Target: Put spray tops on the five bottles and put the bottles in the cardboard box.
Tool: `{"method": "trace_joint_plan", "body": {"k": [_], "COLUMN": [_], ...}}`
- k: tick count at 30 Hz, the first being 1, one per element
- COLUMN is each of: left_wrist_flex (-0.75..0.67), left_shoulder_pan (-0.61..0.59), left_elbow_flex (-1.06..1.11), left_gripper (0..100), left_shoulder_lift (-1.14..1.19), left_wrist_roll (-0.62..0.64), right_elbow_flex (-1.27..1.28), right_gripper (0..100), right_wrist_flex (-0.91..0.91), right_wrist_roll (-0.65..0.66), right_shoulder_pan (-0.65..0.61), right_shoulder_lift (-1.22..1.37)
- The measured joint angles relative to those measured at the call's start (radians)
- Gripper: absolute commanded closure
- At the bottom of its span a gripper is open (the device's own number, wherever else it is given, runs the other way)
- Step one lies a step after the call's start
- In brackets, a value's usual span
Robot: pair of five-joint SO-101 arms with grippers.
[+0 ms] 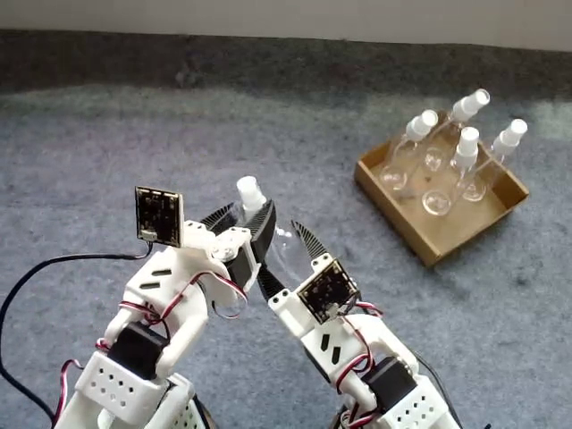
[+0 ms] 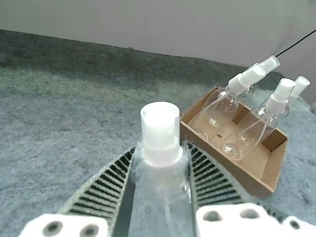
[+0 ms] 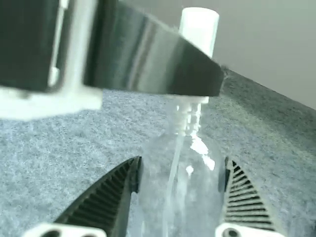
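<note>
A clear bottle [image 1: 282,248] [image 3: 180,187] is held off the carpet between both arms, with a white spray top [image 1: 250,191] [image 2: 159,129] [image 3: 198,23] on its neck. My left gripper [image 1: 247,214] [image 2: 160,165] is shut on the spray top's collar, one ribbed finger on each side. Lower down, my right gripper [image 1: 284,257] [image 3: 180,175] is part open around the bottle's round body. The cardboard box [image 1: 404,220] [image 2: 224,170] lies to the far right and holds several clear bottles [image 1: 398,165] [image 2: 217,109], each leaning with a white spray top on it.
Grey carpet [image 1: 107,143] covers the table, with a pale wall along the far side. A black cable [image 1: 36,273] loops at the left arm's base. Open carpet separates the grippers from the box.
</note>
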Motion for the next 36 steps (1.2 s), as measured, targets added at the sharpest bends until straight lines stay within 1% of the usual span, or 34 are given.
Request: {"method": "trace_joint_plan", "body": {"k": [4, 14, 23, 33, 36], "left_wrist_flex": [-0.069, -0.083, -0.084, -0.091, -0.092], "left_shoulder_pan": [0.0, 0.005, 0.005, 0.005, 0.005], "left_elbow_flex": [0.048, 0.057, 0.057, 0.057, 0.055], "left_gripper": [99, 99, 99, 99, 99], "left_shoulder_lift": [-0.002, -0.009, 0.0, -0.011, -0.011], "left_wrist_roll": [0.0, 0.002, 0.115, 0.239, 0.253], "right_elbow_flex": [0.0, 0.0, 0.0, 0.0, 0.0], "right_gripper": [79.6, 79.6, 79.6, 79.6, 79.6], "right_wrist_flex": [0.0, 0.0, 0.0, -0.069, -0.094], "right_wrist_roll": [0.0, -0.002, 0.003, 0.002, -0.057], "right_shoulder_pan": [0.0, 0.008, 0.046, 0.06, 0.08], "right_shoulder_lift": [0.002, 0.002, 0.002, 0.002, 0.002]}}
